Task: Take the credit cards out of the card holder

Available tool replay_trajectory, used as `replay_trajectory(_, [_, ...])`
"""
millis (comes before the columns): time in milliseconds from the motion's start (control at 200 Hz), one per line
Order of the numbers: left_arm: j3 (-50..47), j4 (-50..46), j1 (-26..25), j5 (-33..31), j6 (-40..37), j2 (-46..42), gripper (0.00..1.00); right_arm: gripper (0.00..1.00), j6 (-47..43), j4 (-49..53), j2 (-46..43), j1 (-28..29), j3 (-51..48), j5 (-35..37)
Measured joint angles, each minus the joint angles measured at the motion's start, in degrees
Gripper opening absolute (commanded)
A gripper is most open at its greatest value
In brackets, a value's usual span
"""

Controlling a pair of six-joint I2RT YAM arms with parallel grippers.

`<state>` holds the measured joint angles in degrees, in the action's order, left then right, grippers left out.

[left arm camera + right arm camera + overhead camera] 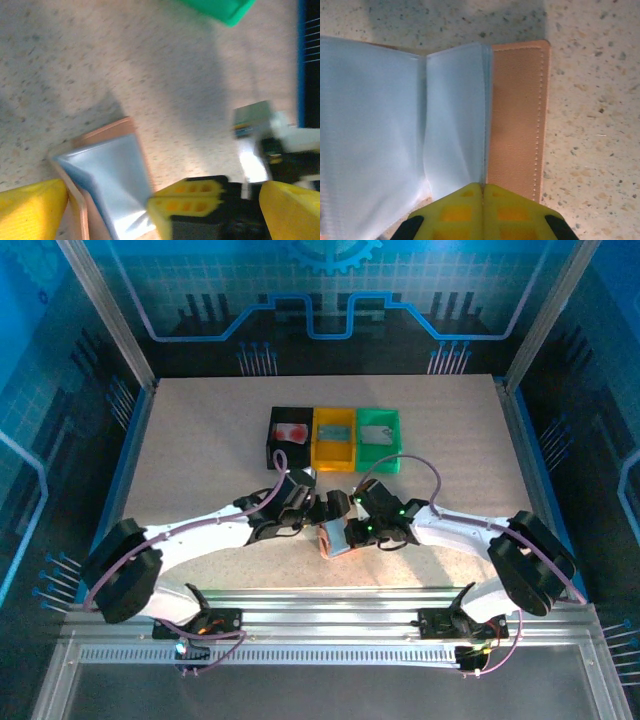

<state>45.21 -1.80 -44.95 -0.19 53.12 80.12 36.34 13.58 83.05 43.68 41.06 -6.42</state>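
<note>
While both of my arms are bent in toward the middle of the counter (200, 460), the card holder (338, 538) sits between them, just below the centre of the top view and well short of the bins. It's lying open on the speckled surface with the grey-blue lining facing up. In my right wrist view the salmon-pink outer flap runs down its right side.

My right hand (482, 192) is pressed fully together. Its yellow fingertips (455, 212) come up from the bottom edge of that frame and meet right at the seam where the lining joins the pink flap. The lining creases down toward them, so it looks like I'm pinching the lower edge of the card holder there.

My left hand (318, 508) is spread wide. In the left wrist view one yellow finger (30, 207) sits in the lower left corner, right by the pink edge, though I honestly can't tell if it's touching. The other finger is way over in the lower right corner. That same view has my right hand's closed tips at bottom centre, against the corner of the lining.

In the upper middle of the top view three bins stand in a row, side by side: black bin (275, 450), yellow bin (333, 457), green bin (380, 464). A red card (291, 430) lies flat in the black one. Something pale lies in the green one, too small for me to call.
</note>
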Motion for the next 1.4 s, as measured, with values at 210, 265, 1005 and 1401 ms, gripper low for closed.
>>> replay_trajectory(210, [-4.4, 0.6, 0.0, -0.5, -0.2, -7.2, 0.99, 0.0, -0.3, 2.0, -1.3, 1.0, 1.2, 1.9])
replay_trajectory(265, [-5.9, -0.1, 0.0, -1.1, -0.2, -9.0, 0.99, 0.0, -0.3, 2.5, -1.7, 1.0, 1.4, 2.1])
replay_trajectory(1005, [-17.7, -1.7, 0.0, -1.9, 4.1, -18.6, 0.99, 0.0, 2.1, 7.0, -6.6, 8.7, 5.1, 11.0])
replay_trajectory(1401, [-21.7, 0.8, -0.1, -1.7, 6.1, -20.3, 0.99, 0.0, 4.2, 6.9, -1.3, 13.7, 6.2, 15.2])
